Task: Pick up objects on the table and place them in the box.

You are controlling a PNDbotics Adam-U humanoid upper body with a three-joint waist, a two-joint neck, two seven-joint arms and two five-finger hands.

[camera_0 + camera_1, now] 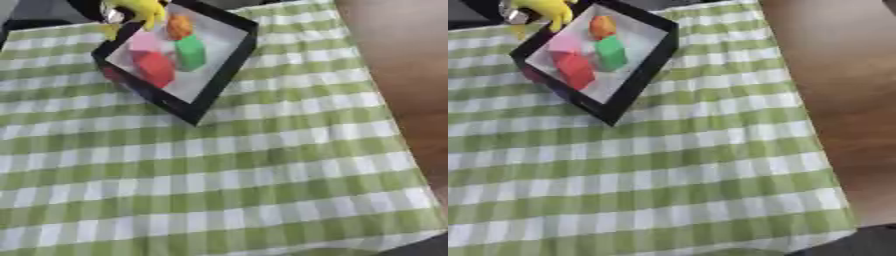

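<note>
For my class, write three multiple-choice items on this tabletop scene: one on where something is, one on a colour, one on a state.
1. Where is the black box?
A. near edge of the table
B. far left part of the checked cloth
C. on the bare wood at the right

2. What colour is the thing held above the box's far corner?
A. blue
B. yellow
C. white

3. What is the state of the box?
A. closed with a lid
B. open and empty
C. open, with coloured pieces inside

Answers: 1 B, it sits at the upper left of the cloth. 2 B, it is plainly yellow. 3 C, red, green, orange and pink pieces lie inside.
</note>
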